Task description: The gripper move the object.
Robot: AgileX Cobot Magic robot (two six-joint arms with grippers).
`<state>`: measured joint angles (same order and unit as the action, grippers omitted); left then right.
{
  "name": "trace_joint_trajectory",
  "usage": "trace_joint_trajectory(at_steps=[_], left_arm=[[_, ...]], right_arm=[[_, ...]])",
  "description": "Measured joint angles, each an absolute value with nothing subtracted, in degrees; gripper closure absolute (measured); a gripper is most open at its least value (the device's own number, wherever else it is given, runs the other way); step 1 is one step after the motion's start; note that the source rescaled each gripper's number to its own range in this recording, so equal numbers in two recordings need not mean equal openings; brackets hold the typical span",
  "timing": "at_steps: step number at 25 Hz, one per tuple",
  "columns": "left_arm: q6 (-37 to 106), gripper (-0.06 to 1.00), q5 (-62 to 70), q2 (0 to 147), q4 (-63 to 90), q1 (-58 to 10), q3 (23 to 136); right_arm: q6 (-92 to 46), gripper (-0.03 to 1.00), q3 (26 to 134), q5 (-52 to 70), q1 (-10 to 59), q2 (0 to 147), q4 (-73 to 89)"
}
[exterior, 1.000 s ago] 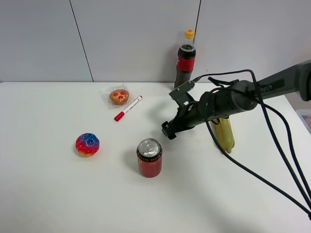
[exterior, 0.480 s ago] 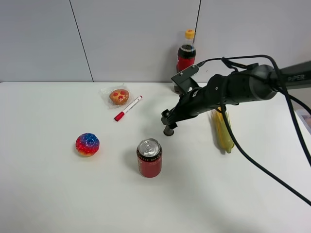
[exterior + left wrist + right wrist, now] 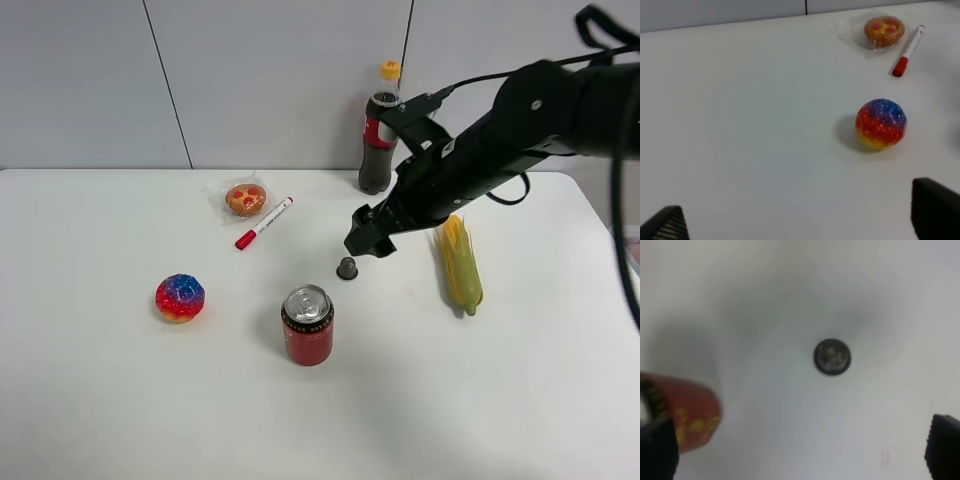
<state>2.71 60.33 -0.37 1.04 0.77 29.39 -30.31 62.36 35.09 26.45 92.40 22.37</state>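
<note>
The right tool [image 3: 362, 240] is hovering with jaws spread wide, gripping nothing; the object [image 3: 347, 267] is standing free on the counter [image 3: 120, 400] just beneath it, near the soda can [image 3: 308, 326]. Whether closing in or leaving, it is needing a straight vertical path, so neither finger is clipping the object.

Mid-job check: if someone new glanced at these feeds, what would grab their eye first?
The black right arm dominates, its open tool hanging above the tiny dark object, which stands alone on the white table. Then colour: the red soda can nearer the camera, and the rainbow ball further left.
</note>
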Motion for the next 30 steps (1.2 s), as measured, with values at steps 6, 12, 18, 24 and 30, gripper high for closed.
trace_joint_trajectory(at_steps=[6, 12, 18, 24, 30], left_arm=[[2.7, -0.06, 60.3, -0.4, 1.0, 0.8, 29.4], [2.7, -0.06, 60.3, -0.4, 1.0, 0.8, 29.4], [2.7, -0.06, 60.3, -0.4, 1.0, 0.8, 29.4], [2.7, -0.06, 60.3, -0.4, 1.0, 0.8, 29.4], [2.7, -0.06, 60.3, -0.4, 1.0, 0.8, 29.4]], right_arm=[[-24.5, -0.03, 62.6, 46.1, 25.4, 81.6, 21.2], [-18.3, -0.03, 68.4, 56.0, 16.5, 76.0, 11.6], [-17.7, -0.03, 74.5, 62.3, 2.8, 73.5, 3.5], [-17.6, -0.03, 74.8, 68.7, -5.1, 69.1, 1.6], [-13.6, -0.03, 74.8, 69.2, -5.2, 59.2, 0.0]])
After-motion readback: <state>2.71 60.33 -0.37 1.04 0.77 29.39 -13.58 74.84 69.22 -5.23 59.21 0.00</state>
